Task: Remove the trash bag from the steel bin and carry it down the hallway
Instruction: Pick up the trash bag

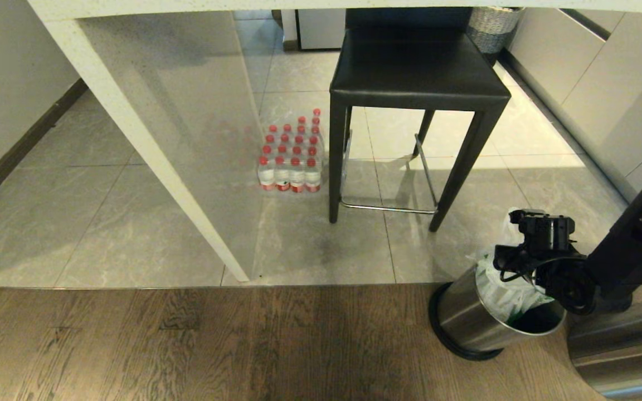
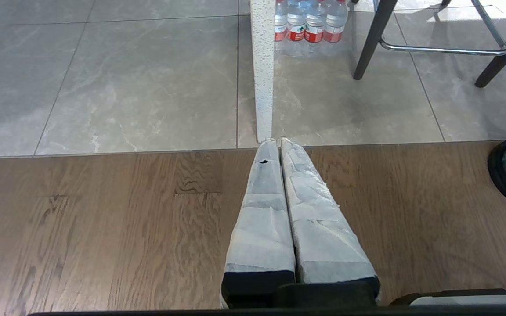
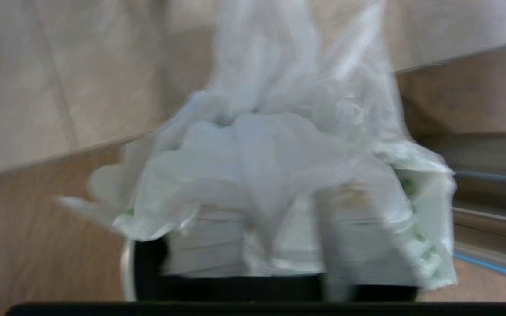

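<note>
The steel bin point(image 1: 468, 317) stands on the wood floor at the lower right, lined with the translucent-white trash bag point(image 1: 502, 292) with green print. My right gripper point(image 1: 507, 259) reaches over the bin's mouth into the bunched top of the bag. In the right wrist view the bag point(image 3: 279, 145) fills the frame above the bin's steel rim point(image 3: 147, 272). The gripper point(image 3: 279, 219) stands open, its fingers point(image 3: 204, 238) apart, with plastic draped over and between them. My left gripper point(image 2: 277, 142) hangs shut and empty above the wood floor. The hallway is out of view.
A black stool point(image 1: 418, 72) stands just beyond the bin, beside a pack of red-capped water bottles point(image 1: 293, 161). A white counter leg point(image 1: 148, 139) slants across the left. A second steel cylinder point(image 1: 622, 351) sits at the lower right, a woven basket point(image 1: 494, 25) farther back.
</note>
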Tool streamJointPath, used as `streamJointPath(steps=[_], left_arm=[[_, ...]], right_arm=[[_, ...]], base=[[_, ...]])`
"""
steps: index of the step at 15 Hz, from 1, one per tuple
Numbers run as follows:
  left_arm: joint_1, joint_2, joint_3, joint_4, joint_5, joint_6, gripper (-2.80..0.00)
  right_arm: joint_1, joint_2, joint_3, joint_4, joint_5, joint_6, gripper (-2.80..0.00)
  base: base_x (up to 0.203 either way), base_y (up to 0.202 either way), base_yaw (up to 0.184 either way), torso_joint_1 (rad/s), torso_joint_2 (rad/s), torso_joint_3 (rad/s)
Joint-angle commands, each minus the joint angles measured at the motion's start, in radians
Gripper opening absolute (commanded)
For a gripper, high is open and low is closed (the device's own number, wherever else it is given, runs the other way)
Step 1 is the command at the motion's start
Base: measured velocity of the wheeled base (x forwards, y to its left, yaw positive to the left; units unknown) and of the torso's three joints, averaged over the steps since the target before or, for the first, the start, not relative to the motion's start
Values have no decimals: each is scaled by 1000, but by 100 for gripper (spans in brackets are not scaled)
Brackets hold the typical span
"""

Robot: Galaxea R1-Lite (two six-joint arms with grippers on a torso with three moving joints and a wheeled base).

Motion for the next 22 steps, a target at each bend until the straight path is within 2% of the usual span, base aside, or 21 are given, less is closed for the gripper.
streamJointPath(steps=[1,7,9,14,18,20,22], left_arm=[[0,0,0,0,0,-1,-280],[0,0,0,0,0,-1,-280],[0,0,0,0,0,-1,-280],[0,0,0,0,0,-1,-280],[0,0,0,0,0,-1,-280],[0,0,0,0,0,-1,-280],[0,0,0,0,0,-1,-280]], right_arm=[[-3,-13,28,-15,20,-4,0],[-4,-57,70,-36,18,-32,0],[-5,-72,92,-104,24,-94,0],[22,-139,283,-113,72,-192,0],[-11,-46,172,-114,65,-175,0],[-29,-91,191,-105,74,-191,0],[-28,-128,280,-90,77,-229,0]], base=[[0,0,0,0,0,0],[0,0,0,0,0,0],[0,0,0,0,0,0],[0,0,0,0,0,0],[0,0,0,0,0,0],[0,0,0,0,0,0],[0,0,0,0,0,0]])
